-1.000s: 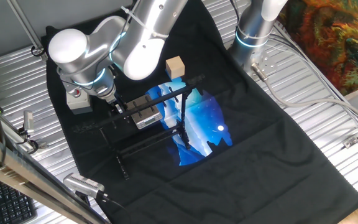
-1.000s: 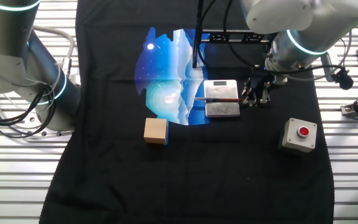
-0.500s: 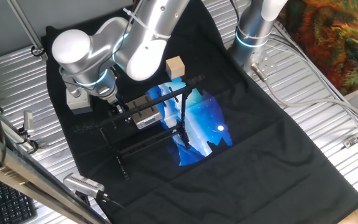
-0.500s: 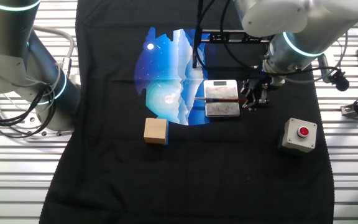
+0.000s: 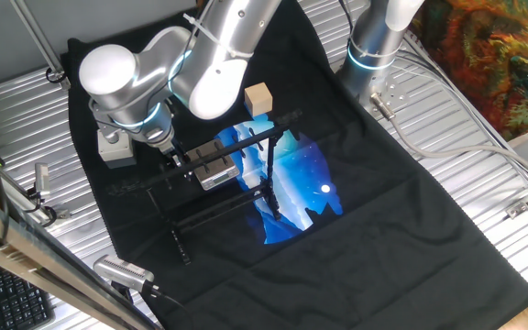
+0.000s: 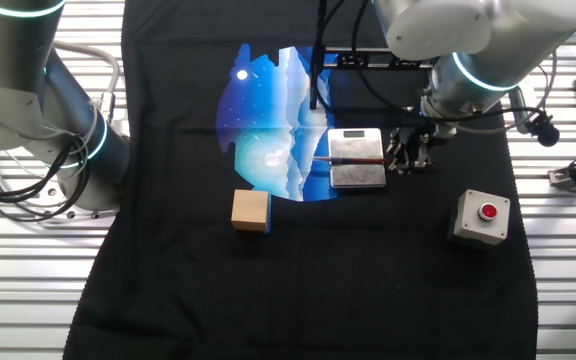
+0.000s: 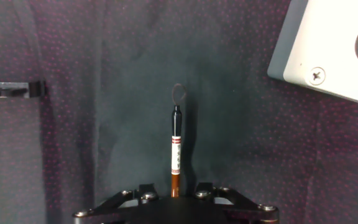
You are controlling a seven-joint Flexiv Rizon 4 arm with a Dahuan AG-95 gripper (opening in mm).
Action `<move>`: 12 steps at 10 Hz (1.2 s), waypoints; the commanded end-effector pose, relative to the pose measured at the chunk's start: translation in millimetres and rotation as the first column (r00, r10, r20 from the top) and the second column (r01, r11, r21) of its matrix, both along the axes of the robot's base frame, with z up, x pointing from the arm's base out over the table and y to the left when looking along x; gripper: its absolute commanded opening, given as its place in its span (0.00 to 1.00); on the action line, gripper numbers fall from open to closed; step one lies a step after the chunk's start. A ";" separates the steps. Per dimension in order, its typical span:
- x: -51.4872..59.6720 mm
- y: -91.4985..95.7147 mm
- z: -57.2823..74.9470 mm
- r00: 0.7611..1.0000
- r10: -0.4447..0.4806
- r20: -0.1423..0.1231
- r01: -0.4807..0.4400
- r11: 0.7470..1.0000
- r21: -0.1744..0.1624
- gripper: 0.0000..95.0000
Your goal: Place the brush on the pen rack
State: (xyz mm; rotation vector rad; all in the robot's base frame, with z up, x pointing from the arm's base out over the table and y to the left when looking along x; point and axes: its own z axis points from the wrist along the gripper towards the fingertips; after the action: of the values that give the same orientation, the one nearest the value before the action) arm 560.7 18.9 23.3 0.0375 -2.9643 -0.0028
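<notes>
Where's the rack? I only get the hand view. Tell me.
Observer: The rack sits just beside the fingers, on the side away from the button box.
Operator: Report where the rest of the brush runs.
Observer: The brush runs over the scale, sticking out past its far edge.
Operator: Name what else stands near the rack.
Observer: A wooden cube stands on the cloth, clearly apart from the rack.

Arm bent low over the table, gripper (image 6: 409, 158) pointing down, jaw partly open.
</notes>
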 end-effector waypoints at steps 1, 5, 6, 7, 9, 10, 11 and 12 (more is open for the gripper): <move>0.8 0.0 -2.6 1.000 0.001 0.006 -0.001 1.000 -0.001 0.20; 2.4 0.8 -2.9 1.000 0.000 0.007 0.000 1.000 -0.001 0.20; 3.2 1.3 -3.5 1.000 -0.001 0.009 0.001 1.000 -0.001 0.20; 3.6 1.5 -4.1 1.000 -0.001 0.009 0.001 1.000 -0.001 0.20; 3.2 1.5 -6.3 1.000 -0.001 0.012 0.001 1.000 -0.001 0.20; 3.0 1.4 -7.4 1.000 -0.002 0.013 0.002 1.000 -0.001 0.20; 3.0 1.4 -7.7 1.000 -0.002 0.015 0.002 1.000 -0.001 0.20; 2.9 1.4 -7.8 1.000 -0.004 0.015 0.004 1.000 -0.001 0.20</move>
State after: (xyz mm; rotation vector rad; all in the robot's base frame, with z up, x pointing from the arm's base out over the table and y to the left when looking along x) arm 563.2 20.3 15.6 0.0345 -2.9795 -0.0012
